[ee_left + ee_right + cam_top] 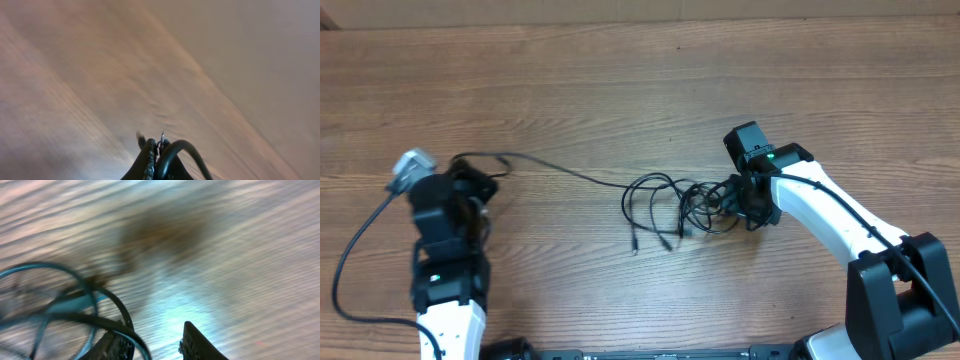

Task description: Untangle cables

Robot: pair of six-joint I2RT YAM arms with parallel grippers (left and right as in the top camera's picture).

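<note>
The cables (670, 205) lie in a loose black tangle at the middle of the wooden table, with two plug ends hanging toward the front. One thin strand (560, 170) runs left from the tangle to my left gripper (472, 190). In the left wrist view, my left gripper (157, 150) is shut on this cable (192, 150), which arches out to the right. My right gripper (735, 200) sits at the tangle's right edge. In the right wrist view it is open (155, 342), and cable loops (90, 320) lie over and beside its left finger.
A thick black arm wire (350, 260) loops out left of the left arm. The table's far edge (640, 22) runs along the top. The right arm's white link (820, 215) stretches from the front right corner to the tangle.
</note>
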